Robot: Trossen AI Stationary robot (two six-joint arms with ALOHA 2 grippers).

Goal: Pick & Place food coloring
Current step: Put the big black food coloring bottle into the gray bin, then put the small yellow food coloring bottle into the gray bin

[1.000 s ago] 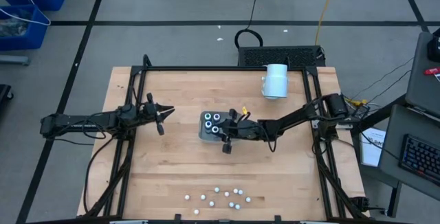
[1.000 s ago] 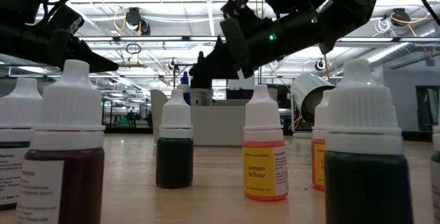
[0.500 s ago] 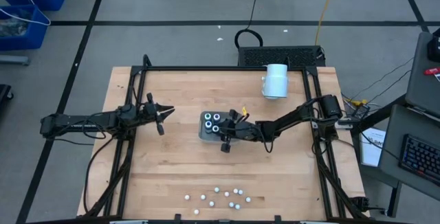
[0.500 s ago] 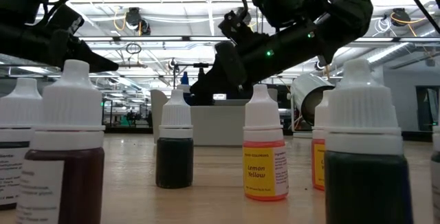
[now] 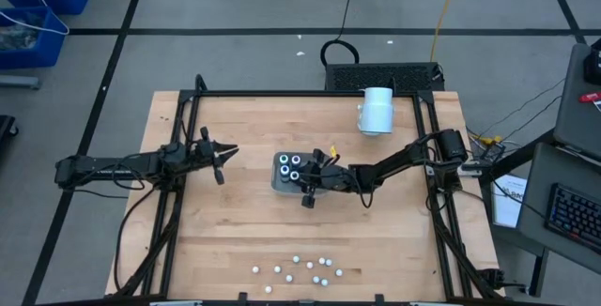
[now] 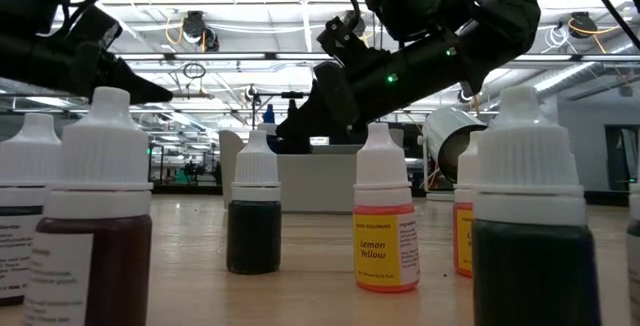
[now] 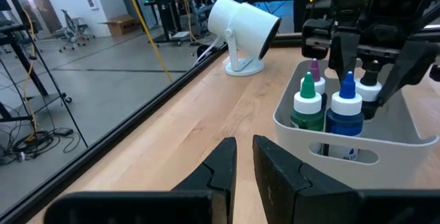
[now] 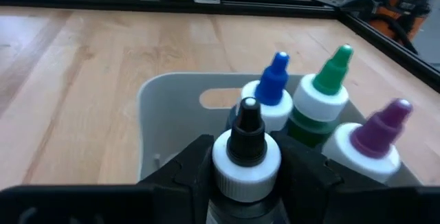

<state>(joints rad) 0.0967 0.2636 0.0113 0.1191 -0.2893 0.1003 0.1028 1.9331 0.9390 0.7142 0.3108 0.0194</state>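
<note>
A pale grey tray [image 5: 278, 185] stands mid-table and holds food coloring bottles with blue [image 8: 276, 80], green [image 8: 333, 73] and purple [image 8: 385, 124] tips. My right gripper [image 8: 246, 172] reaches over the tray's right side from the table's right. It is opening around a fourth, black-tipped bottle [image 8: 247, 124] that stands among the others. Several more bottles [image 5: 300, 268] stand upright near the table's front edge. My left gripper [image 5: 228, 153] hovers left of the tray, slightly open and holding nothing. My right gripper has the black-tipped bottle between its two fingers, one on each side of the white cap [image 8: 246, 161]. The fingers [image 7: 344, 52] slant down from the table's right. The bottle stands upright inside the tray [image 7: 344, 148]; its base is hidden by the tray wall.
A large white cylinder [image 5: 377, 111] on a foot stands at the table's far right corner. Black rails [image 5: 300, 94] frame the tabletop. The loose bottles [image 6: 386, 226] crowd the front edge; bare wood lies between them and the tray.
My right gripper has sunk a little over the tray with the black-tipped bottle, then stopped.
</note>
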